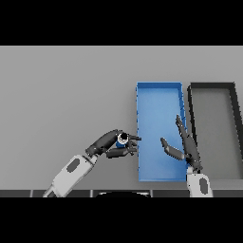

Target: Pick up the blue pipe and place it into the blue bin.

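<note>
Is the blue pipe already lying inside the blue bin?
No. The blue pipe is held in the left hand, just outside the left wall of the blue bin.

The pipe (122,139) is a short blue piece, seen end-on so that its round dark opening with a pale rim faces up. It sits just left of centre in the frame, slightly below the middle, held off the grey surface and just left of the bin's left wall. The bin (159,92) is a long, shallow, bright blue rectangular tray, lying lengthwise up and down the frame right of centre, from above the middle to below it, its inside bare.
</note>
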